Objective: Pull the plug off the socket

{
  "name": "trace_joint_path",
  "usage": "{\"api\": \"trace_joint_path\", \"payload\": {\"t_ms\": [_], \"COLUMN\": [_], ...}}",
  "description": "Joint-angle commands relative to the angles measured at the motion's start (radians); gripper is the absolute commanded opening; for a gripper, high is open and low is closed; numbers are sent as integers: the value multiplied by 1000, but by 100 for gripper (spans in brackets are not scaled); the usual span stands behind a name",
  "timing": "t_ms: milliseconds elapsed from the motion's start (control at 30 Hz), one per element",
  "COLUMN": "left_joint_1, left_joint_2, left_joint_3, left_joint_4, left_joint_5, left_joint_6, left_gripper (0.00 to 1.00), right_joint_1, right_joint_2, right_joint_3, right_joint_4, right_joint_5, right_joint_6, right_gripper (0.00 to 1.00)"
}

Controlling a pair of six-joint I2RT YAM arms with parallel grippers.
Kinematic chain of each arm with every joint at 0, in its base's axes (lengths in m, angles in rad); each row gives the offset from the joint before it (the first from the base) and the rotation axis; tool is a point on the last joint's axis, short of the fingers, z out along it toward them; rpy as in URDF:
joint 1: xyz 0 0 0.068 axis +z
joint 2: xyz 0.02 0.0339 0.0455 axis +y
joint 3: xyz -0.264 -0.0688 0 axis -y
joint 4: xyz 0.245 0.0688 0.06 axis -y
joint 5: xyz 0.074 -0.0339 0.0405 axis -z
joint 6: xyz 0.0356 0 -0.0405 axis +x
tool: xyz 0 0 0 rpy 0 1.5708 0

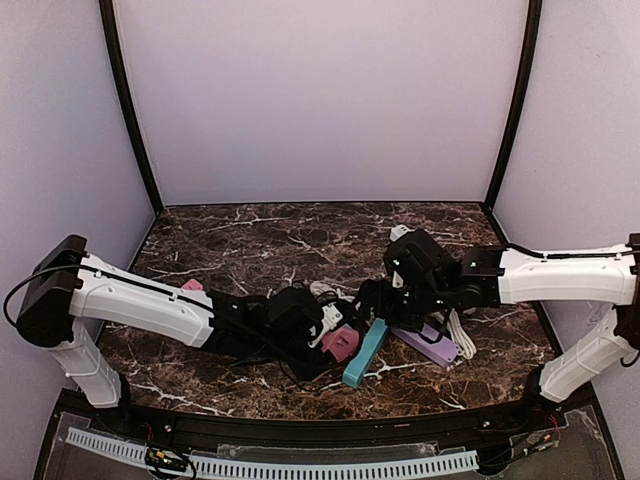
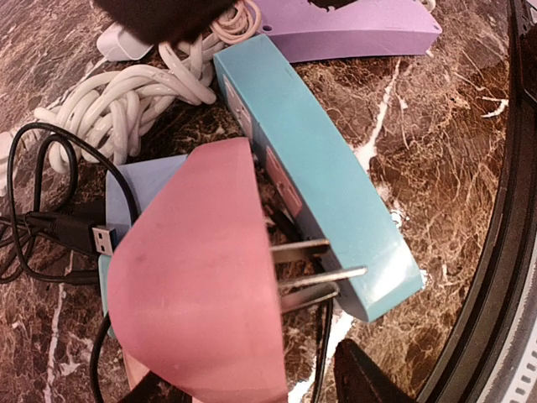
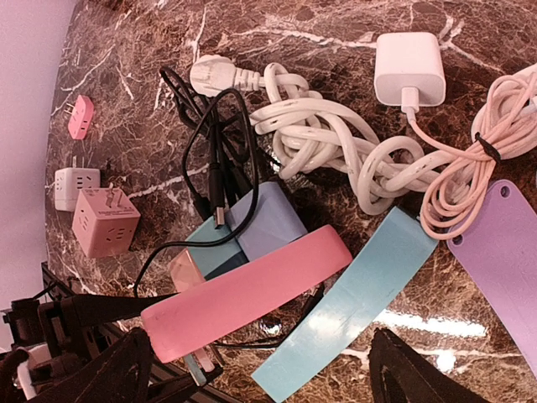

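- One pink plug [image 2: 201, 285]: the task item. It sits near the middle of the bench [image 1: 250, 240], just left of the teal strip [image 2: 327, 176], with a pale blue block [image 3: 268, 220] close by.
- Three prongs [image 2: 315, 248]: bare along their whole length in the left wrist view. The tips lie in front of the strip's side face and are not seated in any slot that shows.
- Status, judged: the pull looks done. Plug and strip are parted, though close beside each other.
- Left hand [image 1: 322, 332]: at the plug. Whether it grips the plug or has let go, I cannot tell.
- Right hand [image 1: 378, 303]: fingers wide, set either side of the strip's near end and closed on nothing. They do not touch the strip.
- Remaining, judged: little. Let go of the plug if it is still held, then lift both hands away.
- Risk, judged: the prongs lie close to the strip and to a black cable [image 3: 214, 180], so a careless retreat could snag.
- Other stock: purple strip [image 1: 432, 345] to the right, and white cord bundle [image 3: 336, 143] and white charger [image 3: 409, 67] farther back. Pink cube [image 3: 105, 222] and white cube [image 3: 74, 186] are well to the left.
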Motion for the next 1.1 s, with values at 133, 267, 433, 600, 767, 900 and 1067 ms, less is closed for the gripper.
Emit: {"api": "trace_joint_path", "payload": {"t_ms": [133,267,433,600,767,900,1067], "left_joint_1": [-24,-26,-25,-8,40,89,152], "left_joint_2": [-26,-38,-111,-208,-300,-365,-423], "left_joint_3": [-38,-42,-54,-89,-125,-151,-177], "left_joint_4": [83,91,68,20,-61,-88,-108], "left_joint_5": [218,224,152,106,166,183,171], "left_joint_6": [-14,-22,-82,-179,-245,-273,-296], "left_gripper": [62,65,75,87,90,90,92], "right_joint_1": [-6,-4,18,79,144,193,226], "right_joint_2": [-60,-64,-70,-83,-59,-2,104], "right_joint_3": [-36,-33,-14,-7,25,87,193], "right_joint_4": [25,19,-33,-102,-137,-157,-237], "right_joint_5": [15,6,24,86,126,144,176], "right_joint_6": [41,39,52,110,172,201,262], "right_gripper": [88,88,88,88,87,86,85]}}
